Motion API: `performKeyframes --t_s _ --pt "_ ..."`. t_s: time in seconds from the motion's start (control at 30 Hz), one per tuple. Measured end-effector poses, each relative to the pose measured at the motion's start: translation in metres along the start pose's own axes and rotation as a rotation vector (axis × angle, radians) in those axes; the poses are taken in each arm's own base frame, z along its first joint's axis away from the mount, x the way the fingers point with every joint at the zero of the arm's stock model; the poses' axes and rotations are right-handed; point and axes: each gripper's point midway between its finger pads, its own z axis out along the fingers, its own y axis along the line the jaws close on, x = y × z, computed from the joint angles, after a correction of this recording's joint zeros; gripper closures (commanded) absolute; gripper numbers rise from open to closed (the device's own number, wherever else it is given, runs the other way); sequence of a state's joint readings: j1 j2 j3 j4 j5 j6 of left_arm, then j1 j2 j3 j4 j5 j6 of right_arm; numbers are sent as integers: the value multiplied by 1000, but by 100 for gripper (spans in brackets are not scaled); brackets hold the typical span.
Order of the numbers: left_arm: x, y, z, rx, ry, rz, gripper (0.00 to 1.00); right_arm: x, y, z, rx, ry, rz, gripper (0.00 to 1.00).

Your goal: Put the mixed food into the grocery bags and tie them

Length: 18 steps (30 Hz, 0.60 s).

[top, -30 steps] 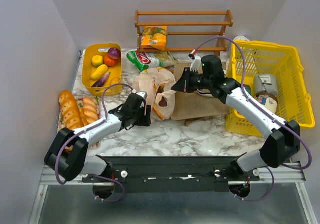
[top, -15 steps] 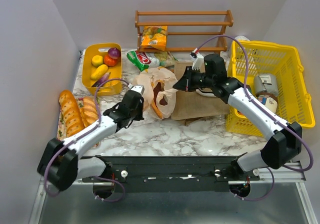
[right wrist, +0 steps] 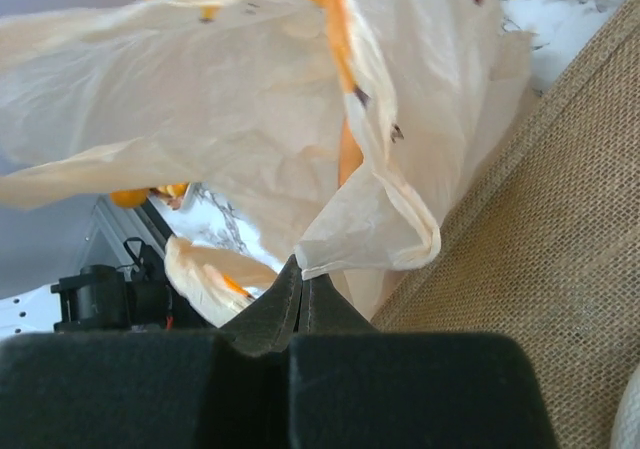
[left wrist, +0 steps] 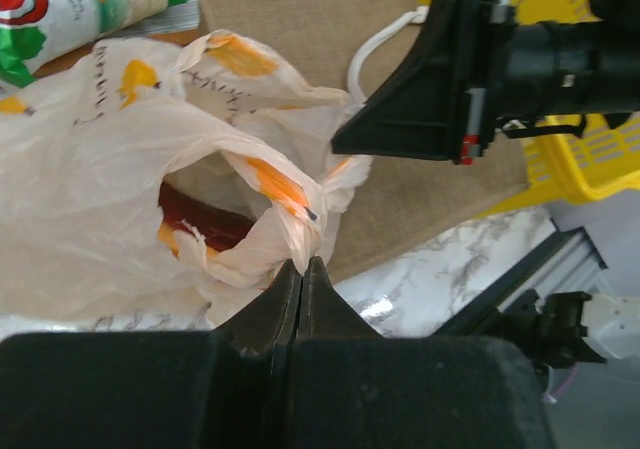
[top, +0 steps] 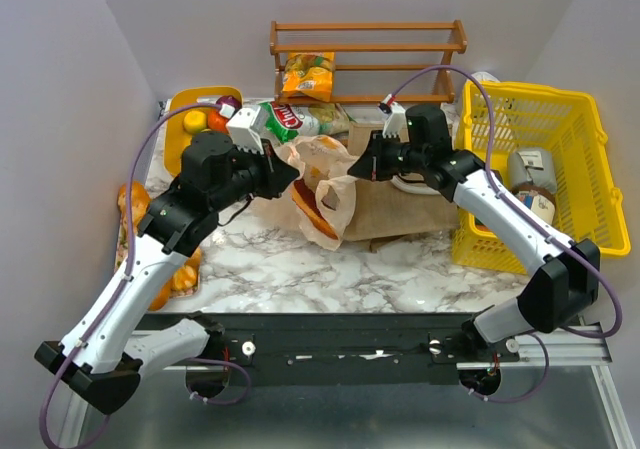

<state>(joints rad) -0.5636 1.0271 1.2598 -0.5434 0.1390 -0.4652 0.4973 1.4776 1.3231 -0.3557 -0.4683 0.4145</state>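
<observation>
Peach plastic bag (left wrist: 100,169), red packet (left wrist: 205,224) inside.

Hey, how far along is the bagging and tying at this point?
Done: a red item sits inside the plastic bag. In hand: the left gripper and right gripper are each shut on a bag edge, no knot yet. Left: the jute tote lies flat, and the green packet is outside.

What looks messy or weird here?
The thin plastic bag is crumpled and stretched between the left hand and the right hand, each pinching an edge. The brown cloth bag lies flat instead of standing. Nothing looks spilled.
</observation>
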Motion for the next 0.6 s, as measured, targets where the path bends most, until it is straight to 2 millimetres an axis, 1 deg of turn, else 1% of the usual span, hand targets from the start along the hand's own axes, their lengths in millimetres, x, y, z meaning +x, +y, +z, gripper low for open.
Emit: performKeyframes --t_s 0.07,0.13,0.2,0.23,0.27,0.3,0.33,0.37,0.4,0.43,0.47,0.53,0.57,0.6 --pt "-11 -11 -9 49 -15 -19 100 2 -1 -1 5 8 -1 99" --pt "-27 -20 -18 92 -49 -35 100 1 -1 -2 10 9 -4 99" --pt "-39 -21 -24 118 -82 -51 100 -1 0 -3 13 9 -8 99" --pt "-43 -20 -26 124 -91 -57 100 -2 1 -4 13 8 -9 98" --pt "-46 -16 -27 124 -100 -64 100 -3 1 -4 13 6 -10 90" --pt "-48 -7 -25 115 -109 -72 100 -4 2 -5 12 5 -11 76" --pt "-47 2 -22 101 -111 -79 100 -4 2 -5 11 4 -14 45" --pt "-42 17 -17 70 -105 -93 100 -4 3 -6 10 4 -17 36" --pt "-36 28 -13 45 -91 -105 100 -4 3 -7 9 6 -16 30" --pt "-27 45 -5 6 -66 -125 100 -4 4 -8 7 6 -25 22" --pt "-16 62 3 -30 -35 -145 100 -5 7 -12 -2 1 -45 20" --pt "3 88 15 -84 20 -178 100 -7 11 -17 -8 -11 -58 18" --pt "16 103 21 -114 54 -204 100 -10 14 -23 -10 -26 -69 18" --pt "25 112 25 -133 76 -223 100 -12 18 -30 -12 -44 -80 18"
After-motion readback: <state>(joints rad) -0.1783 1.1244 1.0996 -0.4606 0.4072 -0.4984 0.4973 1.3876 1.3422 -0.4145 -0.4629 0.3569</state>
